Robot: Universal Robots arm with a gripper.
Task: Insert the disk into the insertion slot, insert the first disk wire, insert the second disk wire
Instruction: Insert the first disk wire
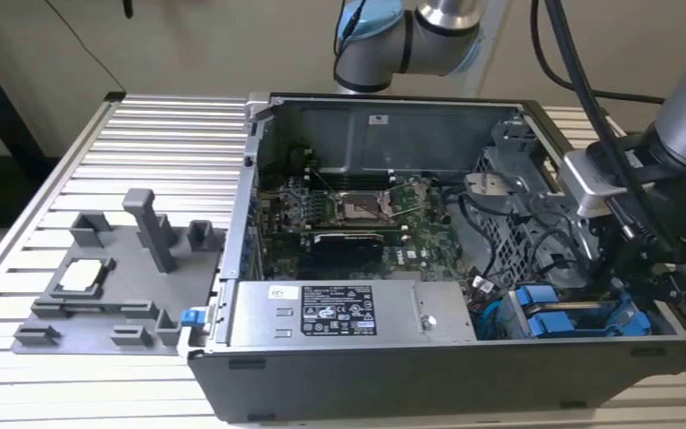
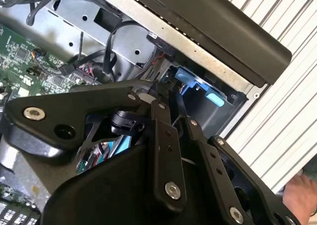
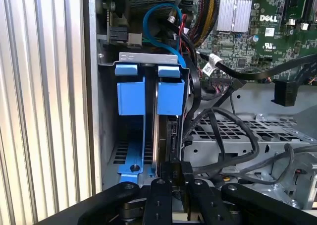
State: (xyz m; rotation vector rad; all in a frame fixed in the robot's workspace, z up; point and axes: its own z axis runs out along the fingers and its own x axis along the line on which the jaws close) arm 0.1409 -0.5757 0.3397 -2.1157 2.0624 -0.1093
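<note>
Black gripper [image 3: 173, 173]: jaws narrow, at the rear edge of the disk [image 3: 163, 136], among black cables [image 3: 237, 131].
Doing it well: probably keep any plug square, press straight, cables clear.
Aluminium worktop [image 1: 164, 125]: grey fixture [image 1: 117, 268] at the exterior view's left.
Open case [image 1: 439, 380]: motherboard [image 1: 355, 210], power-supply box [image 1: 343, 313].
Dark insertion slot [image 3: 148, 59]: at the exterior view's right; holds the disk on edge, beside a second blue carrier [image 3: 131, 93].

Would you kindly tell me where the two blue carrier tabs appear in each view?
Exterior view: blue carrier tabs in the case's near corner, toward the exterior view's right.
First wrist view: tabs side by side, inside the case wall beside the ribbed table.
Second wrist view: tabs beneath the case's dark rim.
Shared landmark: the ribbed table, bordering the case in all three.
</note>
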